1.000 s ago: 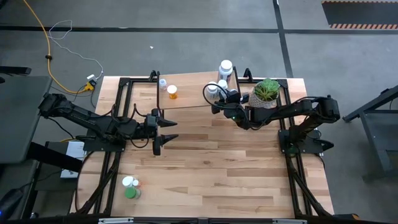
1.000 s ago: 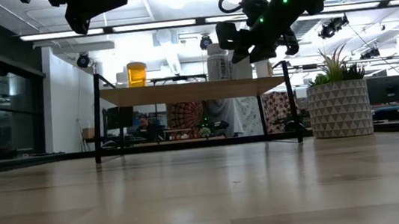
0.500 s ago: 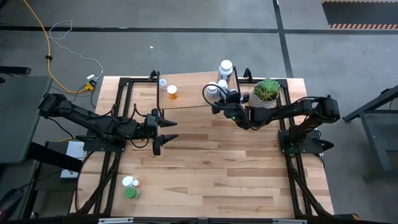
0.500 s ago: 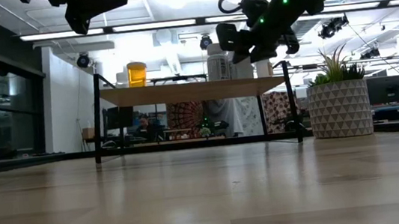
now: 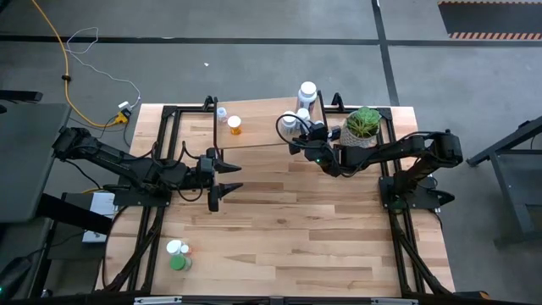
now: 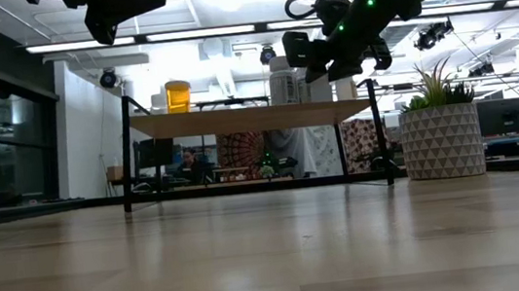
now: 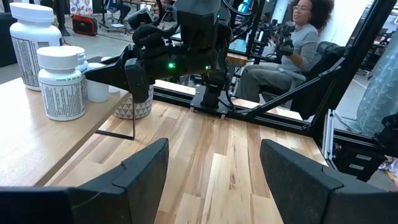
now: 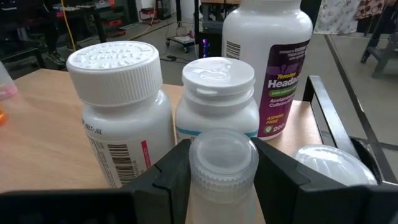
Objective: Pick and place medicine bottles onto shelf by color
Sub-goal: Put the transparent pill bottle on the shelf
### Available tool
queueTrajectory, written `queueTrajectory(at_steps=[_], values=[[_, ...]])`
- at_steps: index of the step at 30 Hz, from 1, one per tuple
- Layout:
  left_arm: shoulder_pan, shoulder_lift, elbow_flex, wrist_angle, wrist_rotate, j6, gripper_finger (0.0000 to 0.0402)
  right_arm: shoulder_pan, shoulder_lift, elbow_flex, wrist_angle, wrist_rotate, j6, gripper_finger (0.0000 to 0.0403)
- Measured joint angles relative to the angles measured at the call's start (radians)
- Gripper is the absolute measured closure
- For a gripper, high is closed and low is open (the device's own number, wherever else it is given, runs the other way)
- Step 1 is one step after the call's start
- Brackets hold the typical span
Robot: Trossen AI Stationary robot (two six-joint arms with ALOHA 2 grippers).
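The right gripper (image 8: 221,168) is pinching a clear white-capped bottle (image 8: 222,165) over the shelf (image 5: 262,127) at two o'clock, beside white bottles (image 8: 118,106). The left gripper (image 5: 227,178) is hovering spread above the counter (image 5: 296,229). A person (image 7: 292,43) is sitting beyond.

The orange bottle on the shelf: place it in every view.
High view: orange bottle on the shelf's left part, beside a small clear bottle.
Low view: on the shelf top, left end.
Left wrist view: not in it.
Right wrist view: at the far left edge, mostly cut off.
Shared landmark: the shelf.
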Motion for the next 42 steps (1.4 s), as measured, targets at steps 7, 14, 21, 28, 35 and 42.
queueTrajectory(at_steps=[7, 14, 21, 28, 35, 42], values=[[0.0, 0.0, 0.0, 0.0, 0.0, 0.0, 0.0158, 0.0, 0.0, 0.0, 0.003, -0.021, 0.0, 0.0271], [0.0, 0.0, 0.0, 0.0, 0.0, 0.0, 0.0158, 0.0, 0.0, 0.0, 0.003, -0.025, 0.0, 0.0271], [0.0, 0.0, 0.0, 0.0, 0.0, 0.0, 0.0158, 0.0, 0.0, 0.0, 0.003, -0.027, 0.021, 0.0271], [0.0, 0.0, 0.0, 0.0, 0.0, 0.0, 0.0158, 0.0, 0.0, 0.0, 0.003, -0.029, 0.022, 0.0271], [0.0, 0.0, 0.0, 0.0, 0.0, 0.0, 0.0158, 0.0, 0.0, 0.0, 0.003, -0.032, 0.022, 0.0271], [0.0, 0.0, 0.0, 0.0, 0.0, 0.0, 0.0158, 0.0, 0.0, 0.0, 0.003, -0.032, 0.023, 0.0271]])
